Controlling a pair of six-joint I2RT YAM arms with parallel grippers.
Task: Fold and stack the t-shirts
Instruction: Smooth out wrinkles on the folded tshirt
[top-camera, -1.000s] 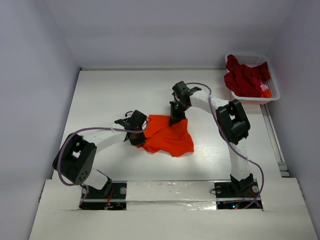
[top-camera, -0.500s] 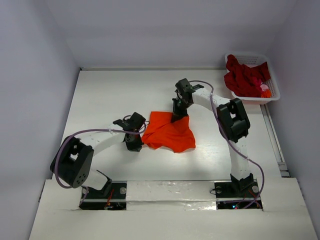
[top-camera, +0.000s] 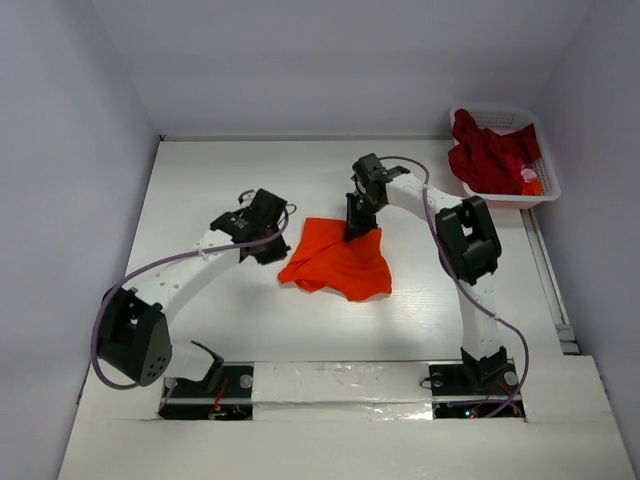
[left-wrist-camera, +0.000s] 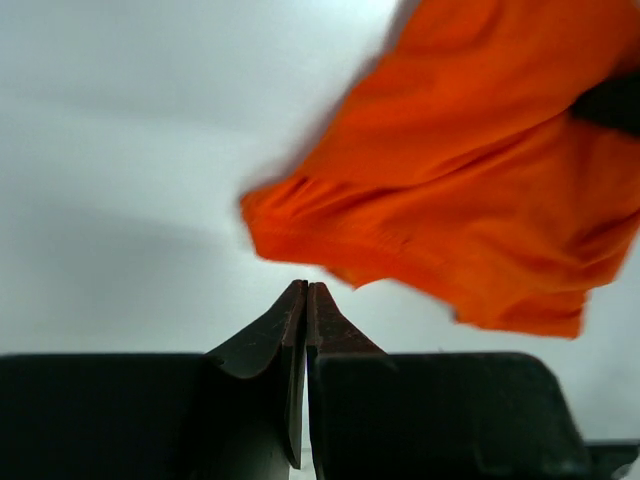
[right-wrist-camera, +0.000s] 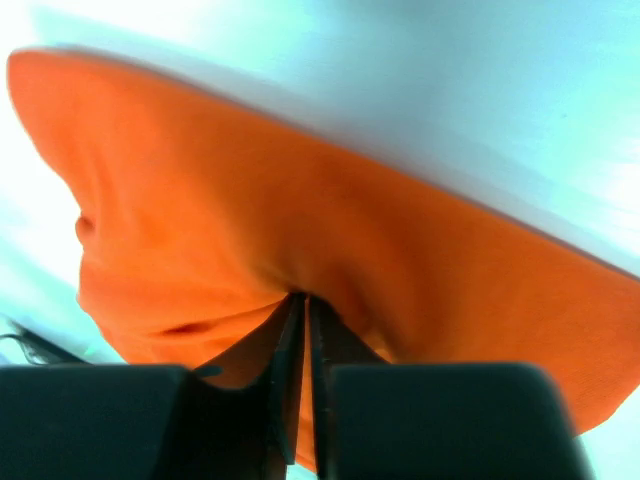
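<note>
Both wrist views are blurred; from above, the right end effector (right-wrist-camera: 298, 300) hides the far edge of the orange t-shirt (top-camera: 335, 265); the white basket (top-camera: 520, 201) at the counter's (top-camera: 200, 190) far right corner holds heaped dark red t-shirts (top-camera: 490, 152); the orange t-shirt lies rumpled mid-counter, its far edge clamped by the right end effector; the left end effector (left-wrist-camera: 305, 292), fingers together and empty, sits just beside its left corner.

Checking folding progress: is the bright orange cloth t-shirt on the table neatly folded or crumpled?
Crumpled, not folded: the bright orange cloth t-shirt lies in an uneven, creased heap with ragged edges on the white table.
</note>
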